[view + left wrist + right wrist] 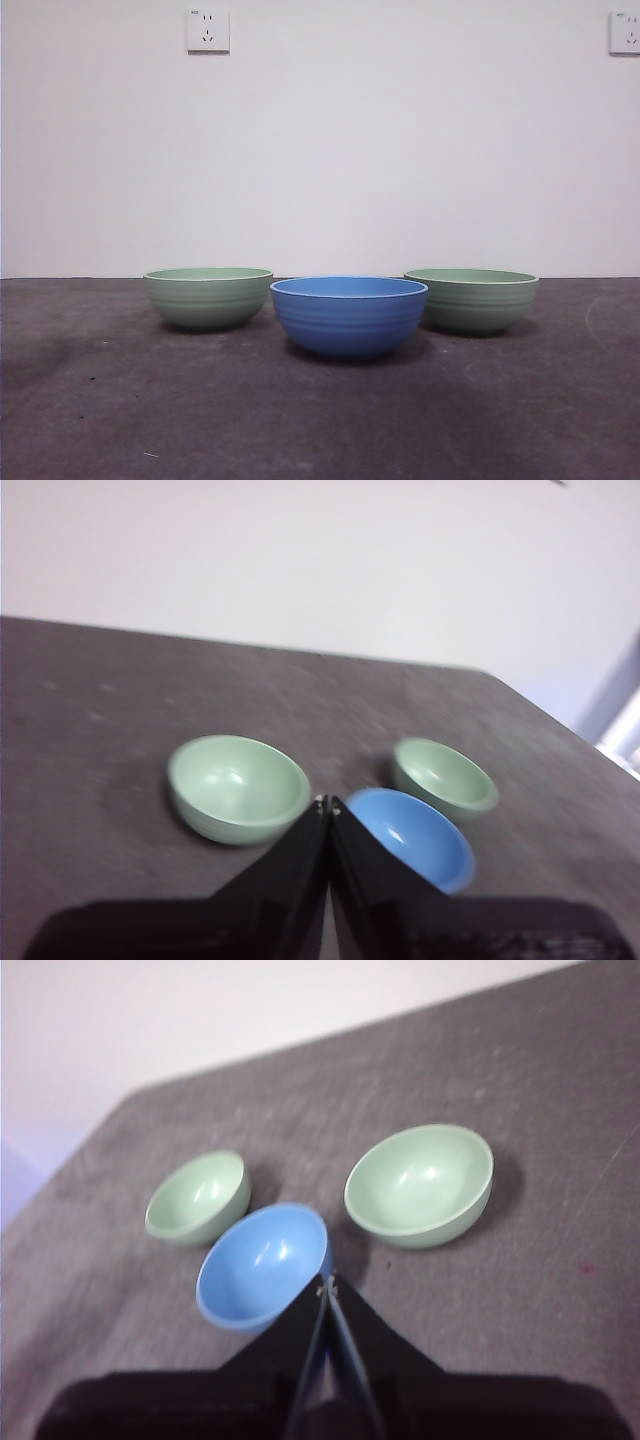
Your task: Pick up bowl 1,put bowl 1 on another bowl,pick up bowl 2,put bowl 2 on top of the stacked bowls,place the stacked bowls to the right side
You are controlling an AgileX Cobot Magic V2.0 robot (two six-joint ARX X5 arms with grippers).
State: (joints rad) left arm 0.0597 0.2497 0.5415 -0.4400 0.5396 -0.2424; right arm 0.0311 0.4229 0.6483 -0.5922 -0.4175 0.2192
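Nothing is stacked yet; three bowls stand apart on the counter (90, 400), so the step in hand is judged to be picking up a green bowl. The left tool (328, 802) hangs above the counter, jaws pressed together and empty; the left green bowl (238, 787) lies just beside its tip, the blue bowl (412, 837) on the other side. The right tool (325, 1285) is likewise closed on nothing, the right green bowl (420, 1185) near it. Open the jaws first; straddle the rim wall, not the ribbed belly; lift clear before crossing over the blue bowl.
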